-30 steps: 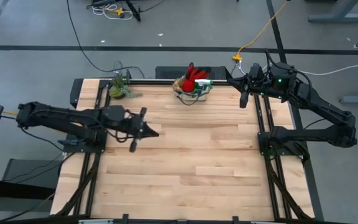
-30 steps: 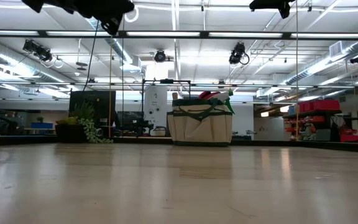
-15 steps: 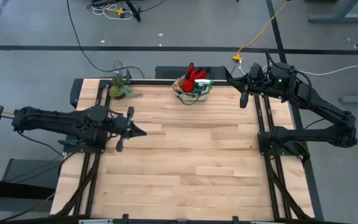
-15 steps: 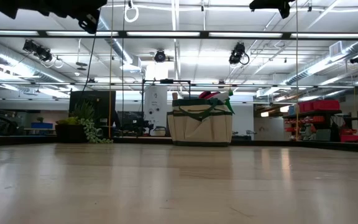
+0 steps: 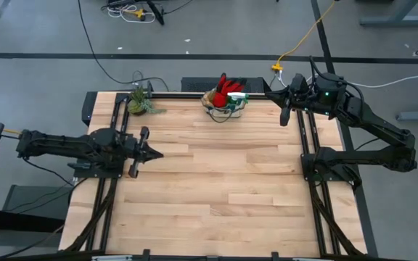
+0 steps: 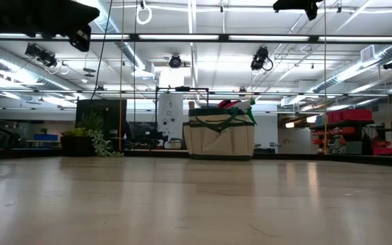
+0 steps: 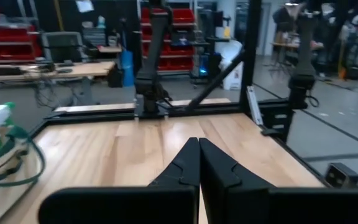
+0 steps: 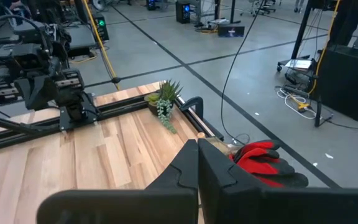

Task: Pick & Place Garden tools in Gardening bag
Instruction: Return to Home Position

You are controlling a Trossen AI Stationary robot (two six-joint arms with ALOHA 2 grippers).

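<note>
Drawn back toward 9 o'clock, left gripper [image 5: 156, 154] hangs clenched, empty. Bag [image 5: 226, 104] sits at the table's 12 o'clock edge, well apart at the gripper's 1 o'clock. Glove [image 5: 228, 88] pokes out, a white-and-green spray bottle beside it. Right gripper [image 5: 271, 90], also clenched and empty, waits near the bag's 3 o'clock.

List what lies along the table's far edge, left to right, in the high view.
Leafy plant → gardening bag with the red glove poking out → right gripper, shut, near the far right corner. The left gripper, shut, sits nearer, by the left side, outside this line.
</note>
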